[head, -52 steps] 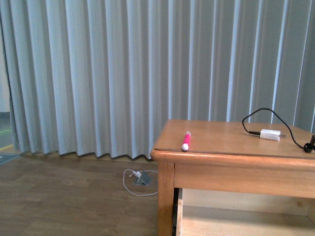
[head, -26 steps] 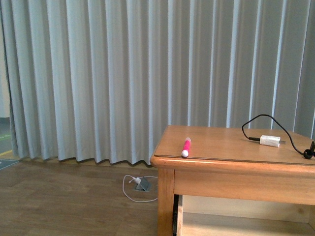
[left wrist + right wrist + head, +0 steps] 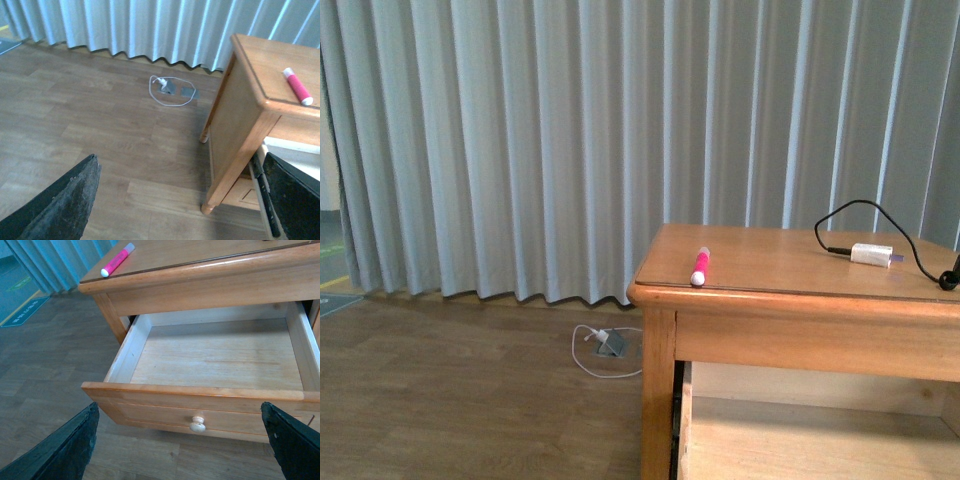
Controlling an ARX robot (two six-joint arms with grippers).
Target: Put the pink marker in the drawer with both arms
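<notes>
Drawer is pulled well out, pale floor bare and open from above. On the cabinet top the pink marker lies by the front left edge, bare wood around it. The charger plug and black cable sit well apart to the right.

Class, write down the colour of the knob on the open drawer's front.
The knob is pale cream; the right wrist view shows it best.
</notes>
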